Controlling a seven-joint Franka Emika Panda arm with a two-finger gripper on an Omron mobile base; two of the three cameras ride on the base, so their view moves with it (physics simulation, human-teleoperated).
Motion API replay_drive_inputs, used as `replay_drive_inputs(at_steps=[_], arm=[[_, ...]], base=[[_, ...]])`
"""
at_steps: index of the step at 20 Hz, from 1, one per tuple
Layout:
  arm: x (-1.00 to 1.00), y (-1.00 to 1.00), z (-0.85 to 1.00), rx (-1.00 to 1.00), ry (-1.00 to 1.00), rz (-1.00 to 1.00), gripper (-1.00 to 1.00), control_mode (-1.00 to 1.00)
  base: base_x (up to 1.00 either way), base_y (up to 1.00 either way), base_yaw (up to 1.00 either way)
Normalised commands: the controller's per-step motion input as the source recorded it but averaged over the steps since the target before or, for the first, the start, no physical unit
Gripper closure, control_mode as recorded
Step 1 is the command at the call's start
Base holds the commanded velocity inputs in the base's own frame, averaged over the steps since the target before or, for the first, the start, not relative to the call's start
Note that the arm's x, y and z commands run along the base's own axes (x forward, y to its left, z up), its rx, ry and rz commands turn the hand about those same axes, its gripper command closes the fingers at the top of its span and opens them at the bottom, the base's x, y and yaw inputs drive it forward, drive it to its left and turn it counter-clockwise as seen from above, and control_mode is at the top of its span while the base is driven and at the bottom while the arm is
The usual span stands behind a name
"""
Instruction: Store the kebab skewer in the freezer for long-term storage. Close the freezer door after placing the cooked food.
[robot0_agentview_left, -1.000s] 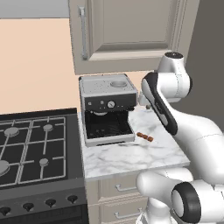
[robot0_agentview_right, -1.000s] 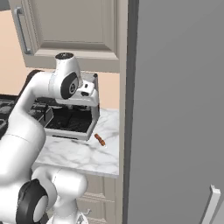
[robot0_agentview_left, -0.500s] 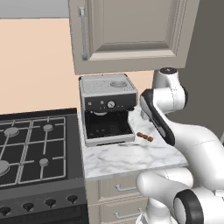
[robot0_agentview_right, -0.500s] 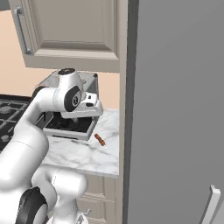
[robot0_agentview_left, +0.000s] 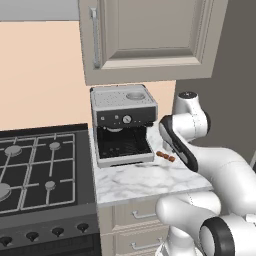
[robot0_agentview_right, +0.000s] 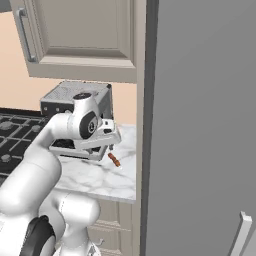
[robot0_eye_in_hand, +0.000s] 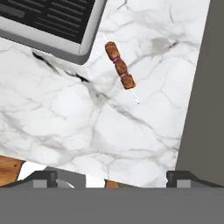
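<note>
A white marble counter (robot0_agentview_left: 135, 182) is set against a peach wall (robot0_agentview_left: 42, 80), with a beige wall cupboard (robot0_agentview_left: 150, 37) hung above a grey coffee machine (robot0_agentview_left: 122, 125), a black gas hob (robot0_agentview_left: 37, 167) placed just beside it, and beige drawers (robot0_agentview_left: 132, 217) fitted beneath.

Even, bright rendered light; faint, soft shadows.

The counter (robot0_eye_in_hand: 87, 131) is white with grey lines like marble. The skewer (robot0_eye_in_hand: 119, 66) has reddish-brown chunks. The coffee machine (robot0_agentview_left: 122, 125) is grey and black.
</note>
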Motion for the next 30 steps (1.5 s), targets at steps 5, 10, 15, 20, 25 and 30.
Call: replay_drive_inputs(at_steps=[5, 10, 15, 20, 25, 30], arm=[[0.05, -0.22, -0.5, 0.03, 0.01, 0.09, -1.0, -1.0], [0.11, -0.06, -0.34, 0.0, 0.0, 0.11, -1.0, -1.0], [0.13, 0.0, -0.22, 0.0, 0.0, 0.1, -1.0, -1.0], [0.28, -0.22, -0.1, 0.02, 0.0, 0.06, -1.0, -1.0], [0.23, -0.04, -0.24, 0.0, 0.01, 0.04, -1.0, -1.0], [0.22, 0.0, -0.25, 0.0, 0.0, 0.02, -1.0, -1.0]], base=[[0.0, 0.0, 0.0], [0.0, 0.0, 0.0], [0.0, 0.0, 0.0], [0.0, 0.0, 0.0], [0.0, 0.0, 0.0], [0.0, 0.0, 0.0]])
